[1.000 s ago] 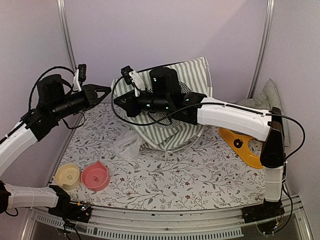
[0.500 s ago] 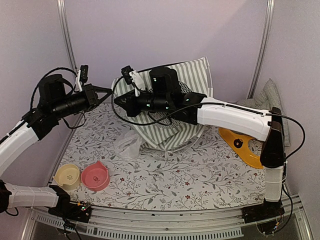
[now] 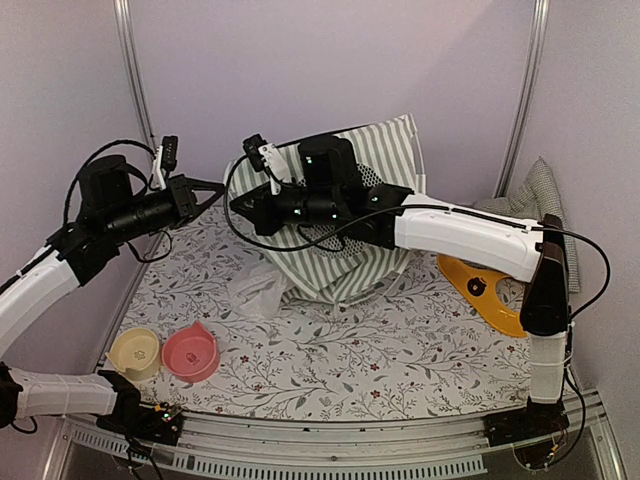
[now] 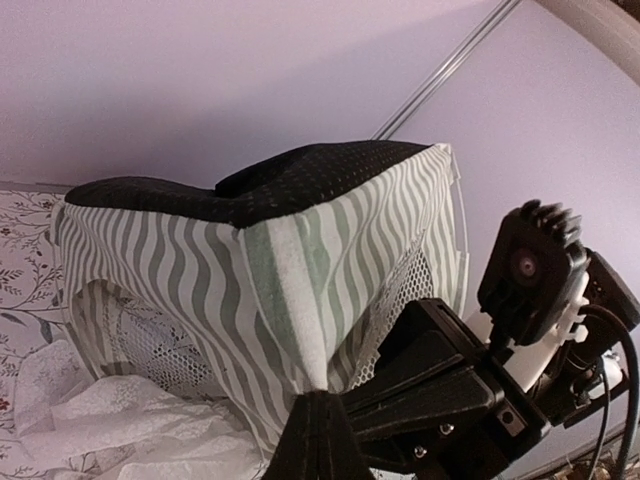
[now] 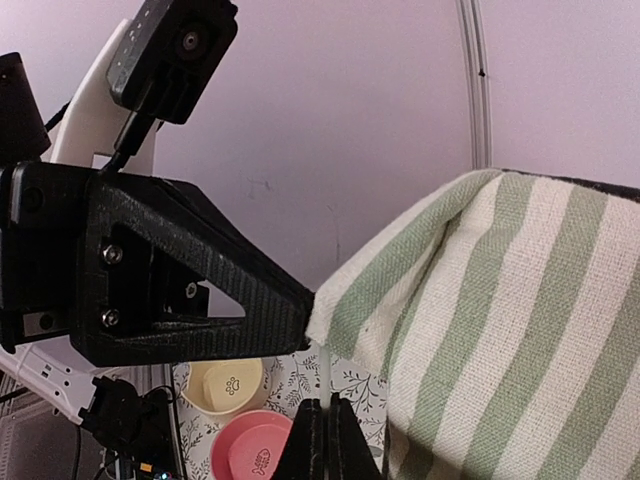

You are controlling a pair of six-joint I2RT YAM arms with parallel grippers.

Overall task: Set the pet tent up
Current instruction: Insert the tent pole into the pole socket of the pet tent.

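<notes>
The pet tent [image 3: 385,150] is a green-and-white striped fabric heap with black mesh, half raised at the back of the table. In the left wrist view my left gripper [image 4: 318,402] is shut on a corner seam of the tent [image 4: 180,270]. From above, the left gripper [image 3: 218,186] meets the right gripper [image 3: 233,203] tip to tip at the tent's left edge. The right gripper [image 5: 325,405] is shut on a thin white pole [image 5: 326,375] just below the striped fabric [image 5: 520,330]. The lace curtain [image 3: 258,290] lies crumpled on the mat.
A pink bowl [image 3: 190,352] and a yellow bowl [image 3: 134,352] sit at the front left of the floral mat [image 3: 380,360]. A yellow-orange plastic piece [image 3: 480,290] lies at the right. A checked cushion [image 3: 540,200] leans in the back right corner.
The left gripper's jaws have closed on the tent's corner and that arm has moved slightly down. The right arm has stayed put, still holding the pole.
</notes>
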